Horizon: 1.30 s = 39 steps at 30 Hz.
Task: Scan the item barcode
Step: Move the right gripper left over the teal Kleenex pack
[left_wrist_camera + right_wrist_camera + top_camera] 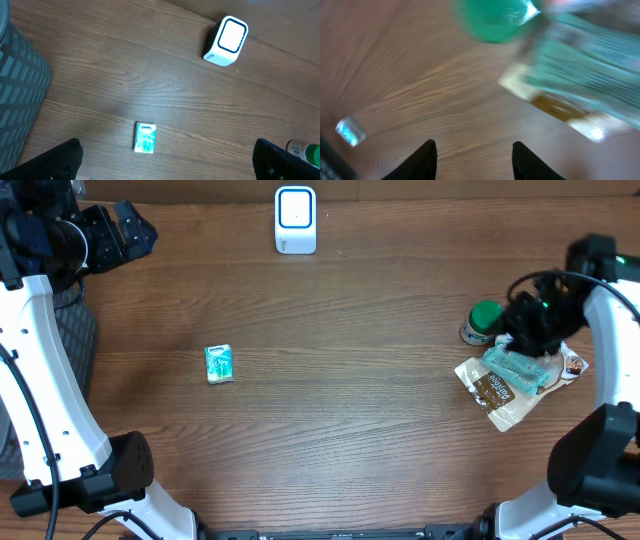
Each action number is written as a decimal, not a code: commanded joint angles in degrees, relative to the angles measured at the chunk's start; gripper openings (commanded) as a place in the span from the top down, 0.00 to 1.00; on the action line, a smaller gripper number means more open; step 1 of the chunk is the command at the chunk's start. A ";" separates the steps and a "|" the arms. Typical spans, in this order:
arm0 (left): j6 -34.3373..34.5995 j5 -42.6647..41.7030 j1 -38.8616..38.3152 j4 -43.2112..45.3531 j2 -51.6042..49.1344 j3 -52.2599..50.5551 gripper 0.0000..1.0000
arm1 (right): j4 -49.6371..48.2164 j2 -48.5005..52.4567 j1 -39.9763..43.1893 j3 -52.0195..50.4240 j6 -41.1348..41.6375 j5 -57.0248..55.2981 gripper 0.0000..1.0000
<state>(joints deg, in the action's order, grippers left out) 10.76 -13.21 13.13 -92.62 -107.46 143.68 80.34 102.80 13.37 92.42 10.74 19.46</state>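
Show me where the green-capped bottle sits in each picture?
Overhead: bottle at the right, beside the packets.
Left wrist: bottom right corner, mostly cut off.
Right wrist: blurred green cap at top centre.
Shared landmark: the white scanner, top centre overhead, upper right from the left wrist; not seen from the right wrist.

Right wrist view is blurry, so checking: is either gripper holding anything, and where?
Nothing is held. The right gripper and left gripper are both open and empty.
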 commanded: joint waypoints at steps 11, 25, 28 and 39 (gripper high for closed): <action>0.59 0.13 -0.02 0.07 0.66 0.44 0.00 | -28.15 1.29 -36.61 2.05 11.76 3.02 0.49; 0.61 0.13 -0.02 0.07 0.66 0.44 0.01 | -52.98 18.32 -55.28 2.19 21.03 0.09 0.43; 0.59 0.13 -0.02 0.07 0.66 0.44 0.00 | -56.00 21.03 -57.27 2.19 21.03 0.00 0.42; 0.59 0.13 -0.02 0.07 0.66 0.44 0.01 | -61.44 26.93 -60.98 2.19 21.00 -1.62 0.44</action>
<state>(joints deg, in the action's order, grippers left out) 10.76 -13.21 13.13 -92.60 -107.46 143.68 19.68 127.85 -46.98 93.73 31.51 19.25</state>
